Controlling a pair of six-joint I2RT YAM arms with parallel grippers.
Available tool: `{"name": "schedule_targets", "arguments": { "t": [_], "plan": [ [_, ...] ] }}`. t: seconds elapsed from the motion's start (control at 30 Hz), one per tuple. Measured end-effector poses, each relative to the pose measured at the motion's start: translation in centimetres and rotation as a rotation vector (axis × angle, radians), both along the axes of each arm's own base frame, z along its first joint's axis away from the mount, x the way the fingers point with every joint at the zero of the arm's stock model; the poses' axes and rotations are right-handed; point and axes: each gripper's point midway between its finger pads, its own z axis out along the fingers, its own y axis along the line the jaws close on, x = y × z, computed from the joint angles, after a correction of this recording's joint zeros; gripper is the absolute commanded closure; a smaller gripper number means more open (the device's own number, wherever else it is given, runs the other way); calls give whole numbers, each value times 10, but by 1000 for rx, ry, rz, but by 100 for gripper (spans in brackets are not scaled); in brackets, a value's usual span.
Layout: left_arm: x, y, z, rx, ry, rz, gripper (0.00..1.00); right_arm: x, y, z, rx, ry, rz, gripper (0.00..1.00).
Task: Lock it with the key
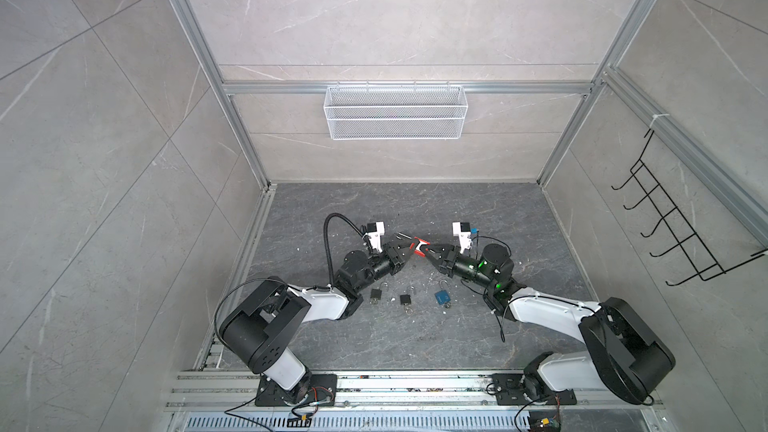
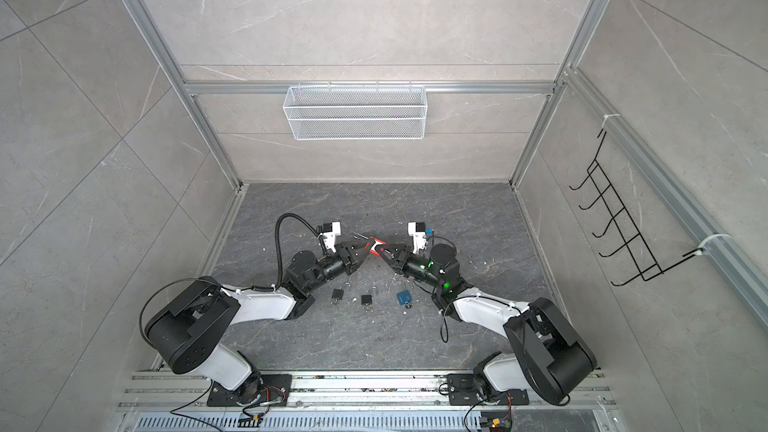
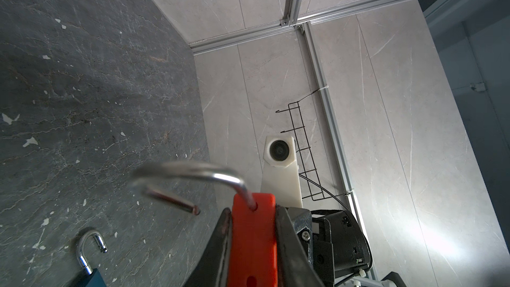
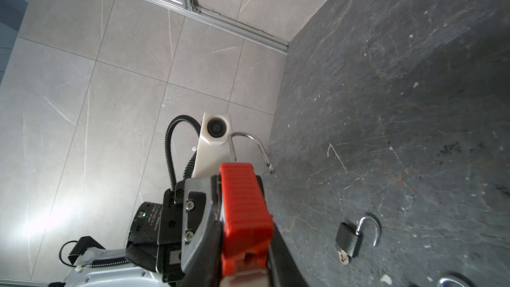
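Observation:
A red padlock [image 1: 417, 245] [image 2: 374, 244] hangs above the middle of the floor, between both grippers. My left gripper [image 1: 409, 248] [image 3: 253, 212] is shut on the red body [image 3: 254, 238] near its shackle end. The steel shackle [image 3: 215, 172] [image 4: 248, 139] stands open, with one leg out of the body. My right gripper [image 1: 428, 249] [image 4: 240, 216] comes from the opposite side, its jaws against the ribbed red body [image 4: 245, 202] at the keyhole end. A silvery piece [image 4: 248, 274] shows under the keyhole; I cannot tell whether it is the key.
Three more open padlocks lie on the dark floor below the grippers: two black ones [image 1: 376, 295] [image 1: 405, 299] and a blue one [image 1: 441, 296] [image 3: 88, 277]. One black padlock [image 4: 349, 240] has a key in it. A white wire basket [image 1: 395, 112] hangs on the back wall and a black hook rack [image 1: 673, 222] on the right wall.

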Motion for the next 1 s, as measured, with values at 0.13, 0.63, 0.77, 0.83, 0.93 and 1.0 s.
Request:
{"name": "schedule_targets", "arguments": {
  "t": [0.13,0.63,0.77,0.83,0.93,1.0],
  "plan": [
    [0,2,-9,39,16,-40,29,2,-3,-1,8,8,6,100],
    [-12,68,38,395,-343,14,31,-38,-42,19,-26,116,77,100],
    [-24,67,39,445,-431,-35,34,-50,-40,19,-28,171,130,100],
    [-30,65,34,469,-453,-72,35,-54,-39,22,-17,191,154,100],
    [-37,63,29,485,-483,-122,38,-59,-39,26,-1,206,179,100],
    [-40,60,29,486,-497,-148,42,-62,-38,27,7,217,191,100]
  ]
}}
